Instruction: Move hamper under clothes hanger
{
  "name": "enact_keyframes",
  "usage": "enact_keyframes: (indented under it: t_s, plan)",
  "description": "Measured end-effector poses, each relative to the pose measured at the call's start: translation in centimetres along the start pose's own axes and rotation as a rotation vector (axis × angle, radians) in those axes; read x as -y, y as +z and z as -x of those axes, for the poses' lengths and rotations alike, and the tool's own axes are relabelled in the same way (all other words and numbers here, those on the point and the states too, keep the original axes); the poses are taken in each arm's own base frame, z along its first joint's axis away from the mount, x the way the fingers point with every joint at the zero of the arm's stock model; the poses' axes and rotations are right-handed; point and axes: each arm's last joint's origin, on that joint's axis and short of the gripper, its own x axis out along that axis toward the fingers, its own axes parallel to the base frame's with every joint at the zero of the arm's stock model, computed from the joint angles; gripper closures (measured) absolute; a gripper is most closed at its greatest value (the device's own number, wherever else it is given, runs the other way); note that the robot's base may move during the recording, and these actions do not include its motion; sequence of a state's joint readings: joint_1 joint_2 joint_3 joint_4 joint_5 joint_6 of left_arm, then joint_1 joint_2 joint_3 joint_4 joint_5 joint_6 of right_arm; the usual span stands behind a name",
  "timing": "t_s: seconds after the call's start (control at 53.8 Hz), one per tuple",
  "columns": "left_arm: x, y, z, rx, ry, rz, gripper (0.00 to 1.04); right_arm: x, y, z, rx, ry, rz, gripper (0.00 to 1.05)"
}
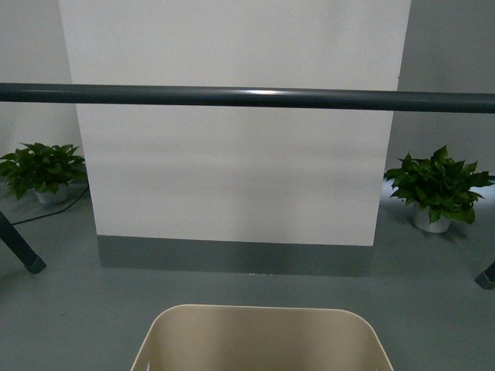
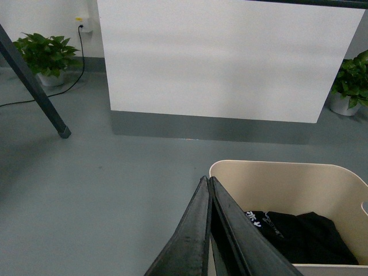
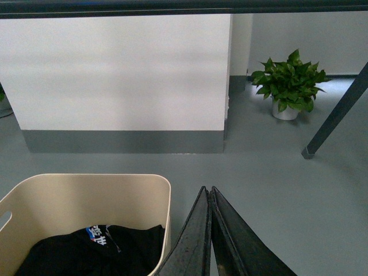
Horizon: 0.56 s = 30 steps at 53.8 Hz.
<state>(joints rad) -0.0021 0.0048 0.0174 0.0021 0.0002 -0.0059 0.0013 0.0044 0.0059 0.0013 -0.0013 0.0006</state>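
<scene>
The hamper [image 1: 263, 340] stands on the grey floor [image 1: 232, 290] on the near side of the clothes hanger [image 1: 247, 97], whose long bar runs level across the front view, well above the hamper's rim. Beyond the bar rises a white wall panel [image 1: 232, 170] with a grey base strip. One rack leg [image 1: 19, 247] slants to the floor left of the hamper. Dark clothes [image 2: 299, 233] lie inside the hamper. The left tool [image 2: 208, 184] hangs just beside the hamper's left wall, its fingers pressed together on nothing. The right tool [image 3: 208, 192] hangs just beside the right wall, likewise closed and empty. A potted plant [image 1: 437, 189] stands far right of the hamper, another plant [image 1: 42, 170] far left.
</scene>
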Motion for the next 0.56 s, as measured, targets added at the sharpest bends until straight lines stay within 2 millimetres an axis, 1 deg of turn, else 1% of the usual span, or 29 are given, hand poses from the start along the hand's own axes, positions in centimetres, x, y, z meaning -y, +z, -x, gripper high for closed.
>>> enact_keyframes:
  t_s: [0.037,0.056,0.112,0.13,0.279,0.335,0.372,0.409,0.521,0.558]
  plan:
    - [0.00,0.00,0.00,0.000,0.000,0.000,1.01,0.00,0.00,0.00,0.000,0.000,0.000,1.03]
    - [0.00,0.00,0.00,0.000,0.000,0.001,1.00,0.00,0.00,0.00,0.000,0.000,0.001,1.03]
    - [0.00,0.00,0.00,0.000,0.000,0.000,0.89,0.00,0.00,0.00,0.000,0.000,0.001,0.94]
    - [0.00,0.00,0.00,0.000,0.000,0.000,0.87,0.00,0.00,0.00,0.000,0.000,0.001,0.92]
    - [0.00,0.00,0.00,0.000,0.000,0.000,0.57,0.00,0.00,0.00,0.000,0.000,0.001,0.62]
    - [0.00,0.00,0.00,0.000,0.000,0.000,0.50,0.00,0.00,0.00,0.000,0.000,0.001,0.55]
    - [0.00,0.00,0.00,0.000,0.000,0.000,0.43,0.00,0.00,0.00,0.000,0.000,0.001,0.48]
    - [0.00,0.00,0.00,0.000,0.000,0.000,0.39,0.00,0.00,0.00,0.000,0.000,0.001,0.44]
    - [0.00,0.00,0.00,0.000,0.000,0.000,0.18,0.00,0.00,0.00,0.000,0.000,0.001,0.23]
    - [0.00,0.00,0.00,0.000,0.000,0.000,0.09,0.00,0.00,0.00,0.000,0.000,0.001,0.14]
